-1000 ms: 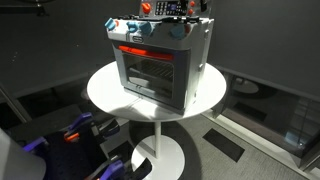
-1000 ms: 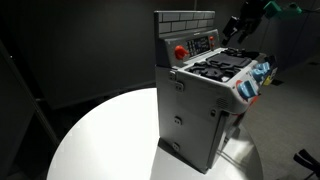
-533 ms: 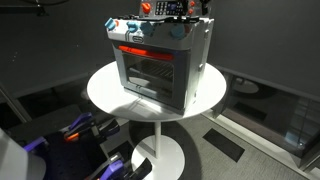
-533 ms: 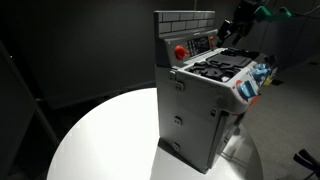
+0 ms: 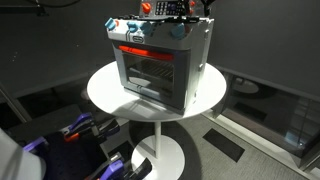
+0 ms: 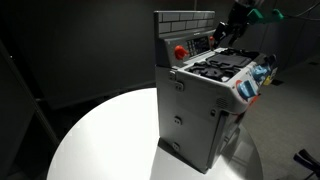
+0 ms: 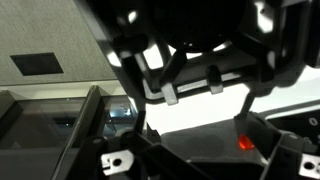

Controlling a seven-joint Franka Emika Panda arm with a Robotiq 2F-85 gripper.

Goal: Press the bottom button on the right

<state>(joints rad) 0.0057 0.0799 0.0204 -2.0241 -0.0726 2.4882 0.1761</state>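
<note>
The buttons sit at the 3 o'clock end of the control panel (image 6: 200,45) on the toy stove (image 6: 205,100), too small to tell apart. A red knob (image 6: 180,51) is at its 9 o'clock end. The pincer (image 6: 224,33) hangs at the panel's 2 o'clock corner; I cannot tell contact or jaw width. The stove stands on a round white table (image 6: 100,140).

Dim dark room; overhead light glares on white table (image 6: 95,135); wrist view blurred
</note>
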